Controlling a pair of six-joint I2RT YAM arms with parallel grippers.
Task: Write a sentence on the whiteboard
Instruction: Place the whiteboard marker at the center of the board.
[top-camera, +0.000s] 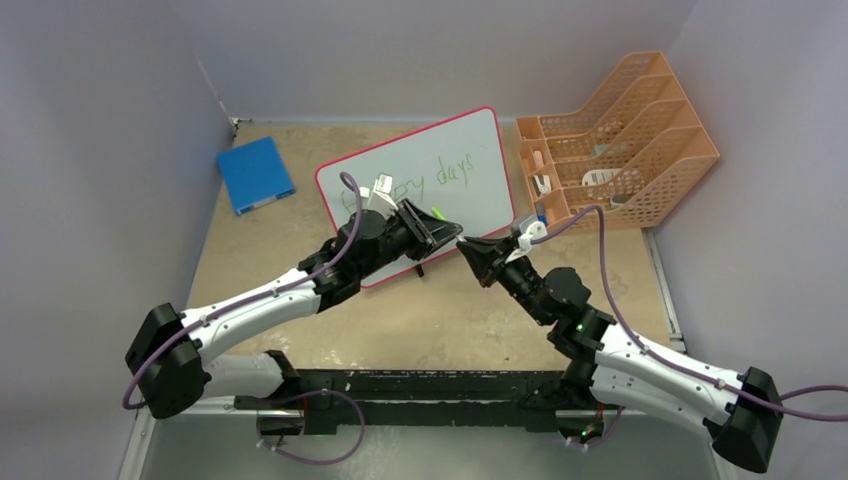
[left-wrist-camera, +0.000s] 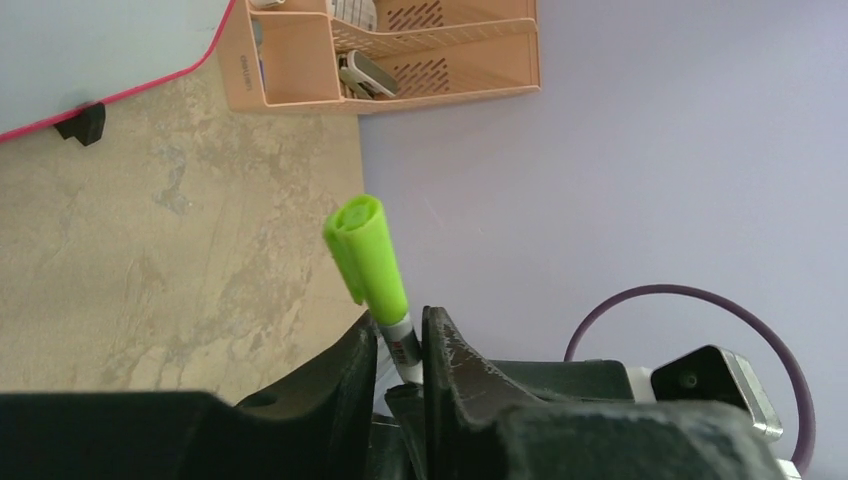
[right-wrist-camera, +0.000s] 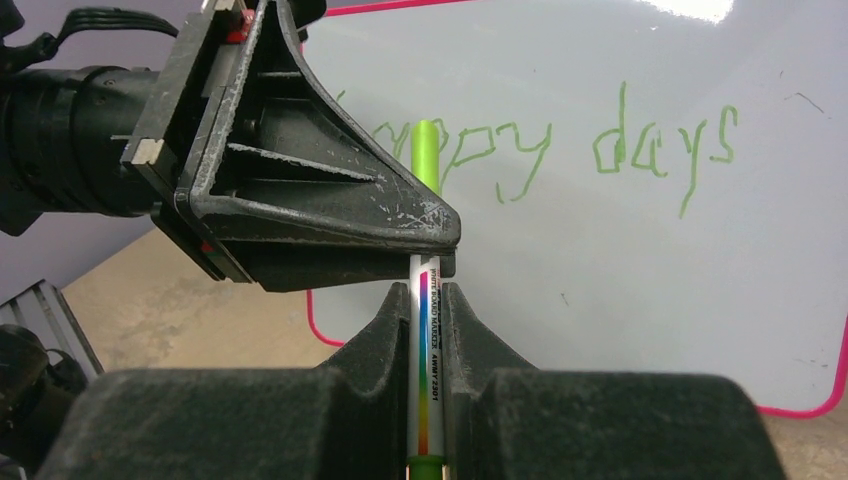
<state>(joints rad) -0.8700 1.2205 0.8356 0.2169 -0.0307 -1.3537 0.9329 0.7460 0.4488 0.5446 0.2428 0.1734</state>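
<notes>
Whiteboard (top-camera: 480, 200) lies beyond the two claws; we see left claw (left-wrist-camera: 398, 330) closing on and right claw (right-wrist-camera: 424, 295) clamped on one marker (left-wrist-camera: 370, 255).

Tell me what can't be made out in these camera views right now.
- Right wrist view: the start of the sentence is hidden behind the left gripper.
- Same view: the middle of the marker is covered by that gripper.
- Top view: items in the orange file tray are too small to identify.
- Left wrist view: the whiteboard is cut off by the top and left edges.
</notes>
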